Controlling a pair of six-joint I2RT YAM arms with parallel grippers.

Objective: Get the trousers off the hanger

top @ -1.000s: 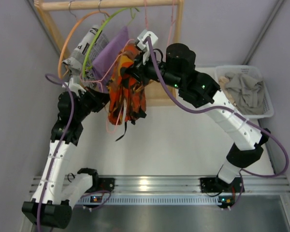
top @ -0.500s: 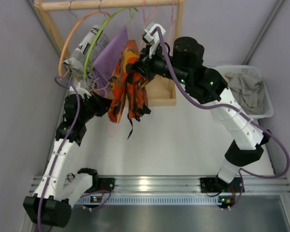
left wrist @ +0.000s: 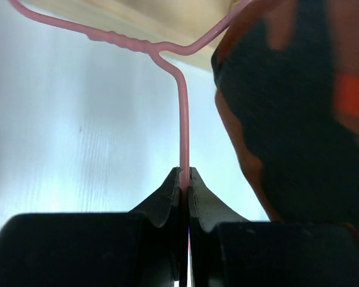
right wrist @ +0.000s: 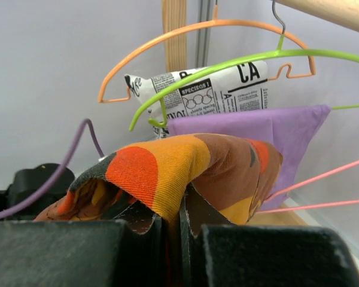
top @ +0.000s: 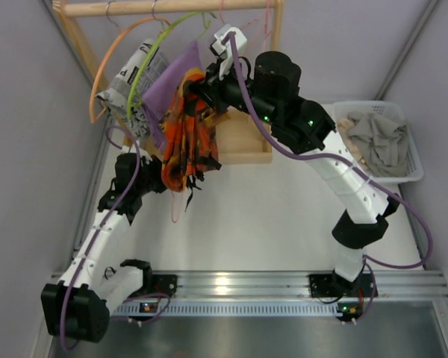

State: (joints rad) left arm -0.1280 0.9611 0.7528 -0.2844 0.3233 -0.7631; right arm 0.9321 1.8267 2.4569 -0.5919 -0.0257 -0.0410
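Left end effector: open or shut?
Shut. In the left wrist view the left end effector has its jaws pressed together on the thin wire of the pink hanger.

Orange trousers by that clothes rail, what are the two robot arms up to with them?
The arms are working the orange trousers off a pink wire hanger. The left gripper is shut on the hanger's stem, low in front of the wooden rail. The right gripper is shut on a fold of the trousers, higher up. Whether the trousers are fully free cannot be told.
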